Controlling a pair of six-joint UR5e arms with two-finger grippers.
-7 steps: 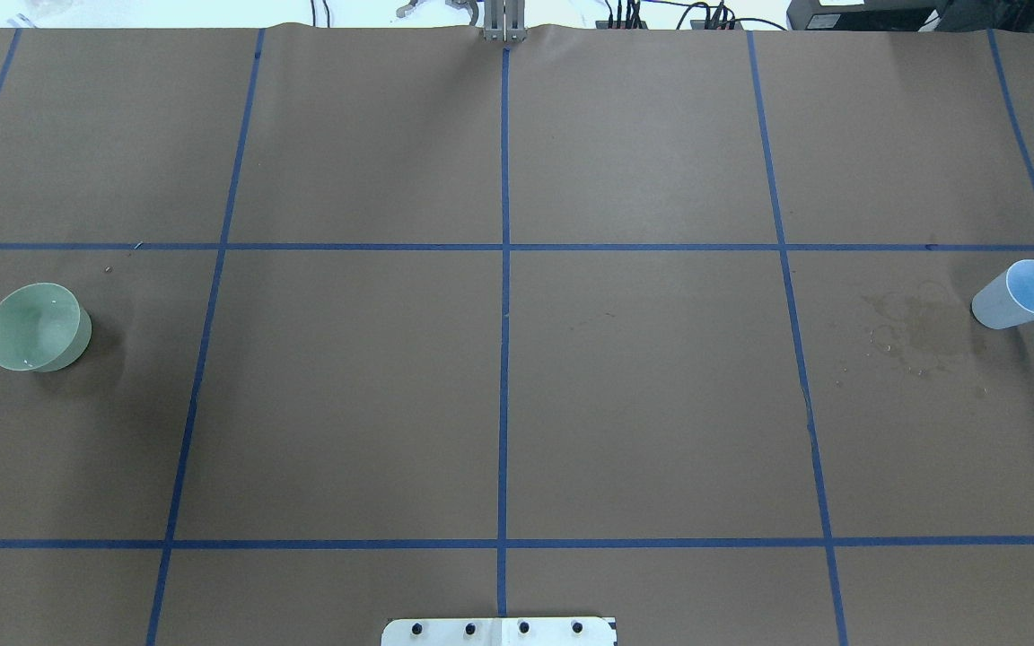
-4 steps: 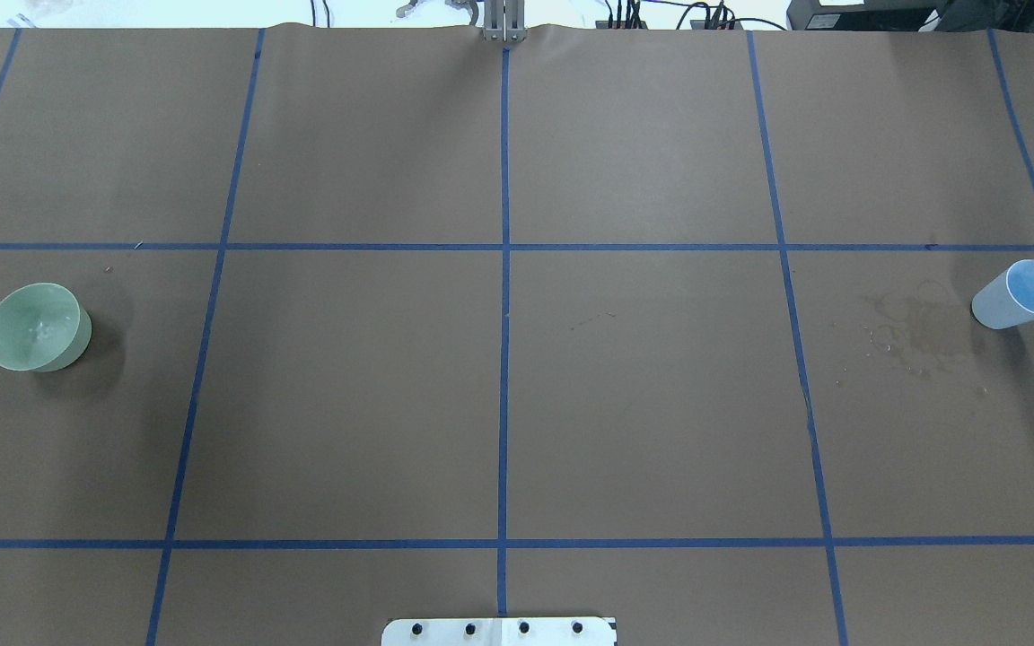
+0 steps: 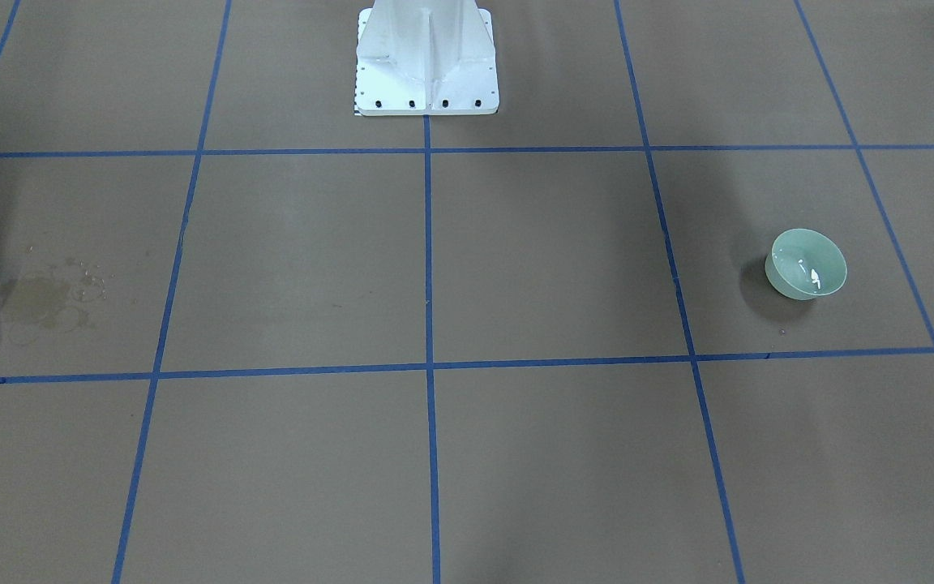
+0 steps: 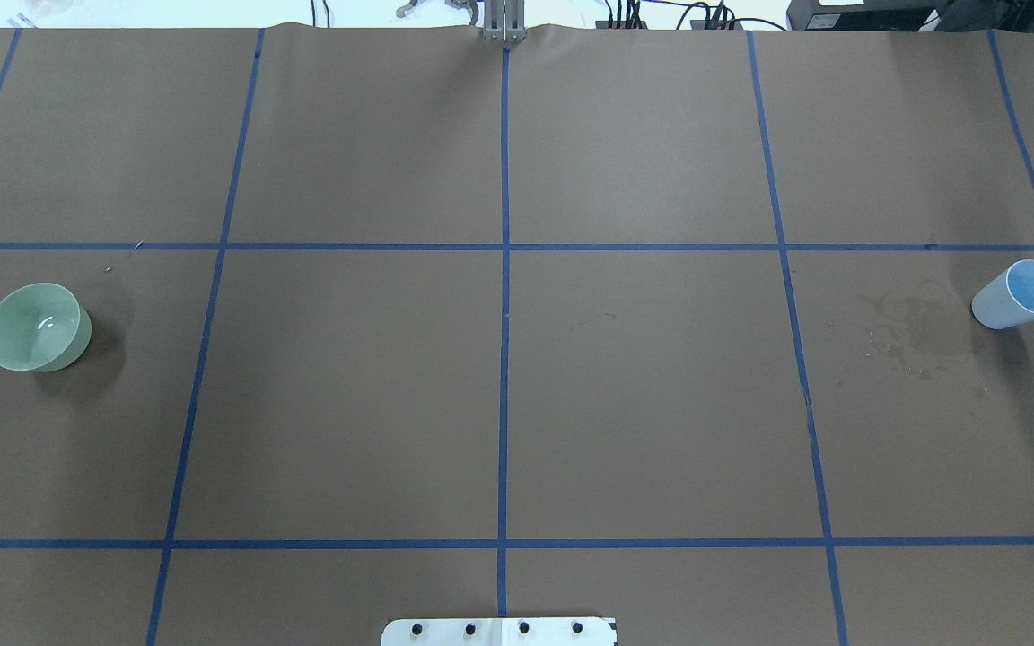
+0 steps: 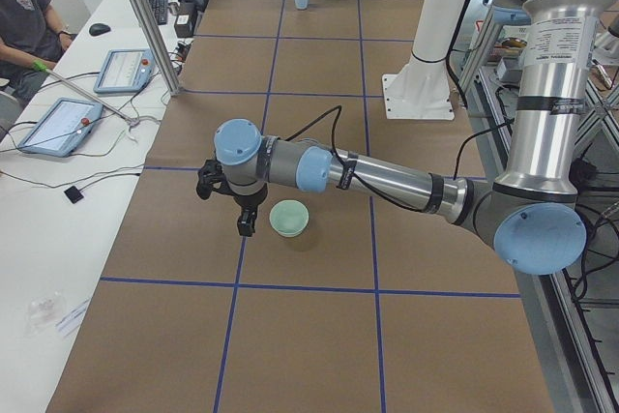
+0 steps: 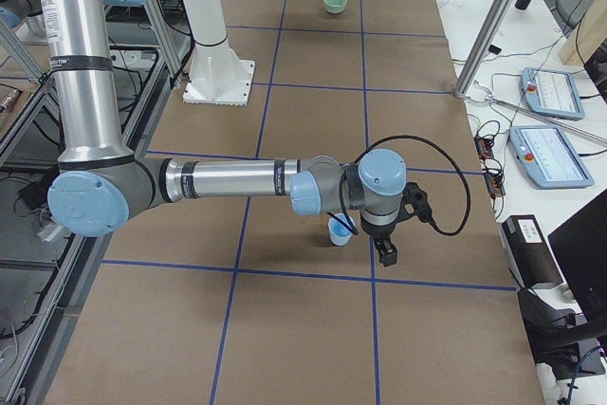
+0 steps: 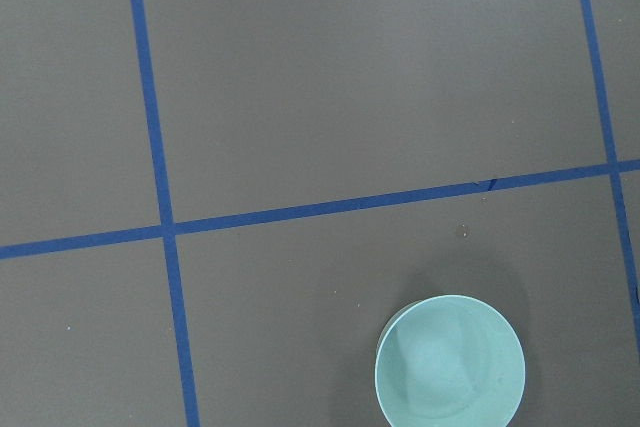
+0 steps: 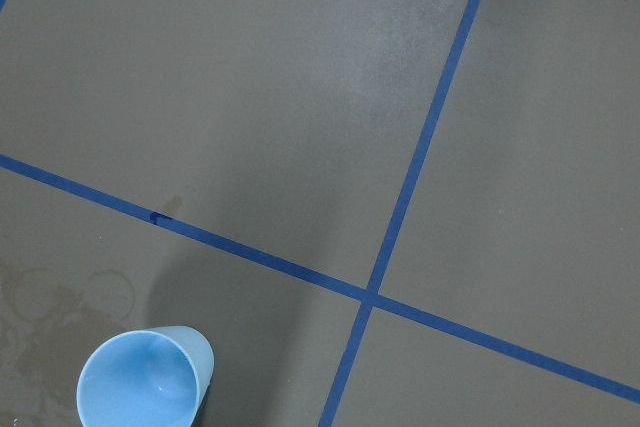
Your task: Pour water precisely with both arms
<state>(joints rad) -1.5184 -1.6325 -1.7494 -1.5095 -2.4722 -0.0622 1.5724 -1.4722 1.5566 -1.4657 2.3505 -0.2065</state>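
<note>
Left fingers point(image 5: 248, 224): black, pointing down over the table point(image 4: 517, 404), high above the bowl's level, on the side away from the robot; not touching it. Seen only from the side, so I cannot tell whether they are spread or pressed together.
Right fingers point(image 6: 386, 253): black, pointing down high above the cup's level, on the side away from the robot. Seen only from the side; spread or pressed together, I cannot tell.
Left arm point(image 5: 387, 179): stretched out high and level over the table, wrist bent down high above the bowl's level.
Right arm point(image 6: 228, 180): stretched out high and level in the same way, wrist above the cup.
Bowl: pale green, upright, at the table's left end, standing alone.
Water point(image 3: 812, 276): in the bowl, showing as white glints near the bottom; a thin bright arc marks it from overhead.
Cup: light blue, upright, at the table's right end, well apart from the bowl. The right wrist view looks into it; contents cannot be judged.
Stain point(image 4: 916, 327): darker patch with ring marks on the brown paper, just beside the cup toward the table's middle.
Table: brown paper, divided into squares by blue tape lines point(image 4: 503, 269).
Pedestal point(image 3: 426, 57): white, bolted at the robot's edge, on the centre line.
</note>
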